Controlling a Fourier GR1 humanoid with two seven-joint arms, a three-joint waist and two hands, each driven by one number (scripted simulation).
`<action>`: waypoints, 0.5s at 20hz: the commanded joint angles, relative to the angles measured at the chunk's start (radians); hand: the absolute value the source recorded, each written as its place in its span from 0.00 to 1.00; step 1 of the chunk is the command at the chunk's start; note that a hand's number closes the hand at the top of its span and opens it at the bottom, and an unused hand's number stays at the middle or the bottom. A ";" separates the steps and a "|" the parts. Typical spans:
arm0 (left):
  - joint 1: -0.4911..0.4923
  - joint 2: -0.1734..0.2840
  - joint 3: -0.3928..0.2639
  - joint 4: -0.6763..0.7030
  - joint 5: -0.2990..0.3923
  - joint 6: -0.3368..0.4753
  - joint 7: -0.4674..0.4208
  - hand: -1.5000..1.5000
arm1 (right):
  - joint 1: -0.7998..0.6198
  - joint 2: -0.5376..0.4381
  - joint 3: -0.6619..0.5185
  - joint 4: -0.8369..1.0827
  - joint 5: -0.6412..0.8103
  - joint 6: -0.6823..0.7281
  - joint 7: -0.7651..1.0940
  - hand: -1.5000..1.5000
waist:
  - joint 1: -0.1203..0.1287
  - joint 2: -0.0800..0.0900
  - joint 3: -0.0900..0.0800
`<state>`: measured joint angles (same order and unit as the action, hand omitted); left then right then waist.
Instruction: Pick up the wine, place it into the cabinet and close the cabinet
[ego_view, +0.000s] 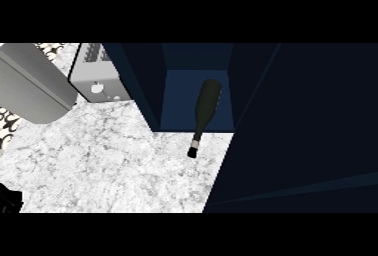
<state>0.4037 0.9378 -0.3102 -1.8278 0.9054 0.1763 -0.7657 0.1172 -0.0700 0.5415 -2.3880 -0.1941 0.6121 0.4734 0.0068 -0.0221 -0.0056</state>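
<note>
Already you can see the wine bottle (206, 111) lying on its side in the open cabinet (198, 90), neck poking out over the counter (118, 165). The cabinet door (303, 135) stands open, so closing remains. Only a dark sliver of your left hand (9, 200) shows; I cannot tell its state. No right hand shows.

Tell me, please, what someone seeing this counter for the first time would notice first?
Most striking is the dark glass wine bottle, lying on its side with its body inside the open dark blue cabinet and its neck sticking out over the white marbled counter top. A grey metal box-shaped appliance stands to the cabinet's left. Only a black left hand shows, at the lower left edge.
</note>
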 joint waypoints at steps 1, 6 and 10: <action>0.012 0.026 0.042 0.016 0.024 -0.055 -0.010 1.00 | -0.045 0.066 0.267 0.025 0.132 -0.123 0.021 1.00 | 0.011 0.000 -0.002; 0.019 0.028 0.047 0.014 0.034 -0.080 -0.003 1.00 | -0.138 0.066 0.307 0.090 0.138 -0.225 0.019 1.00 | 0.025 0.005 -0.003; 0.016 0.058 0.080 0.025 0.057 -0.120 0.007 1.00 | -0.200 0.065 0.303 0.102 0.139 -0.265 0.020 1.00 | 0.035 0.005 -0.004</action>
<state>0.4221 0.9785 -0.2490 -1.8097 0.9499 0.0852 -0.7649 -0.0286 -0.1107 0.6248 -2.3569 -0.1227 0.4918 0.4694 0.0361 -0.0186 -0.0084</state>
